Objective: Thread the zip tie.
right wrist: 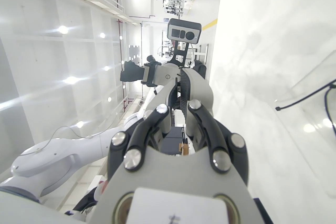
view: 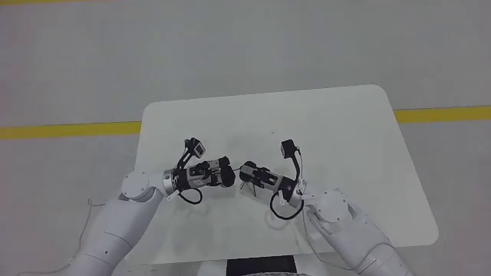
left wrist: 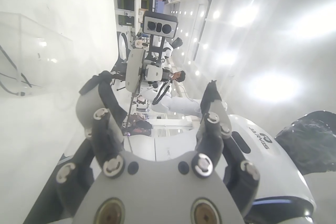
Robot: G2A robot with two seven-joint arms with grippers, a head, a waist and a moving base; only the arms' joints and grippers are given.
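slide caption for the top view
left gripper and right gripper face each other nearly tip to tip above the white table

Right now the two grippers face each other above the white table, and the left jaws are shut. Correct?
Not quite: the left gripper has its jaws wide open, as the left wrist view shows. It does face the right gripper above the white table.

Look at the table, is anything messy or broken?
Nothing looks spilled or broken. One black zip tie is held in the shut right pincer above the white table, stretching toward the left one. The left pincer is wide open.
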